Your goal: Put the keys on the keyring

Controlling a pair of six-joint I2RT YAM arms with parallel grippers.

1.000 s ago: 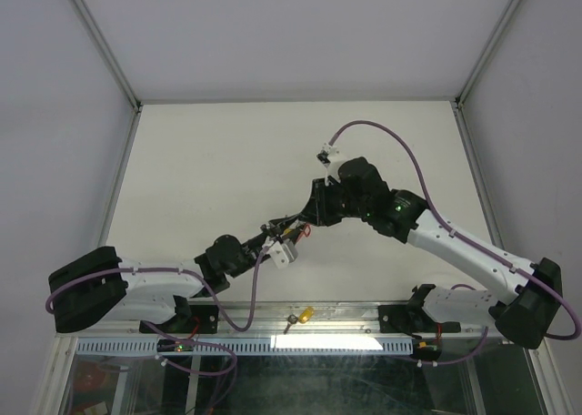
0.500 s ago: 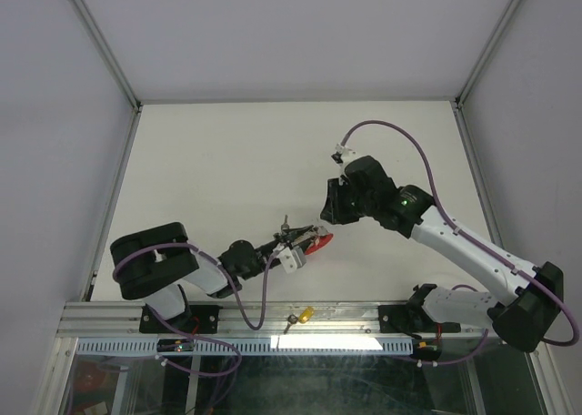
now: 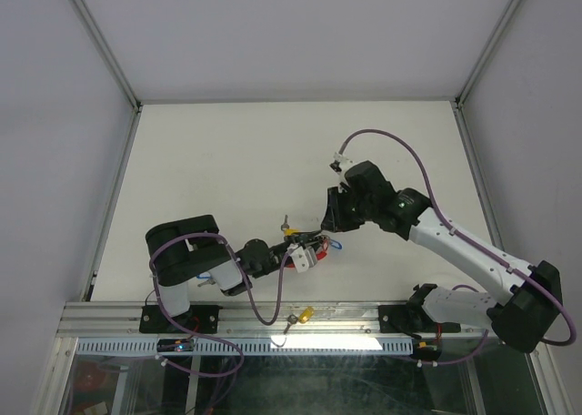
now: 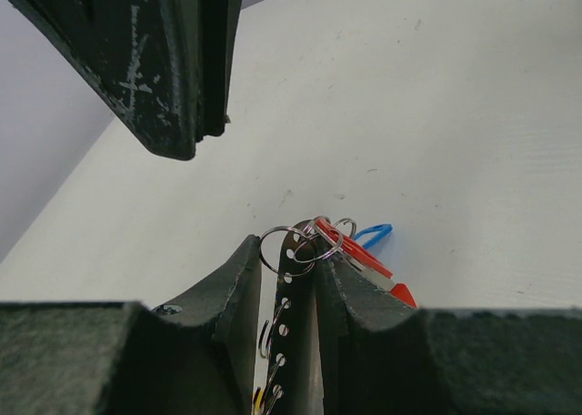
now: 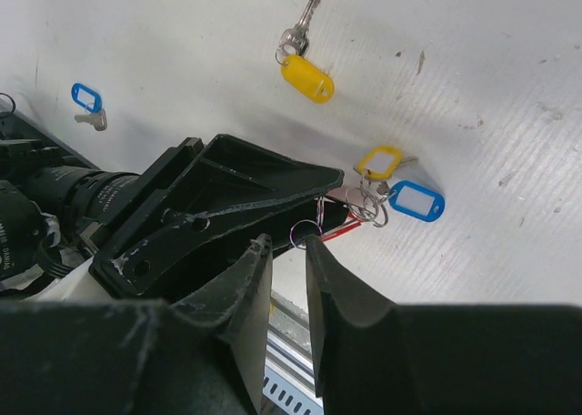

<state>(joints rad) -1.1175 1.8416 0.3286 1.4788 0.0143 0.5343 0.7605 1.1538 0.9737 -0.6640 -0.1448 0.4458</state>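
- Two fingers of the left gripper are pinched narrow on the keyring. Its silver rings stand clear beyond the fingertips, and its red band curves off to the right.
- Right gripper fingers stand a narrow gap apart, their tips just beside one ring. They do not nip it yet.
- Hanging at the rings are a yellow tag and a blue tag; both look threaded on already.
- Loose on the table lie a yellow-tagged key and, further left, a blue-tagged key. Both are well apart from the keyring.
- Seen from above, the two grippers meet tip to tip near the table's near edge, about midway across.
- Step in hand, as judged: the left arm steadies the keyring while the right works at a ring.
- Next move probably calls for closing the right gripper at the keyring without twisting the held band.
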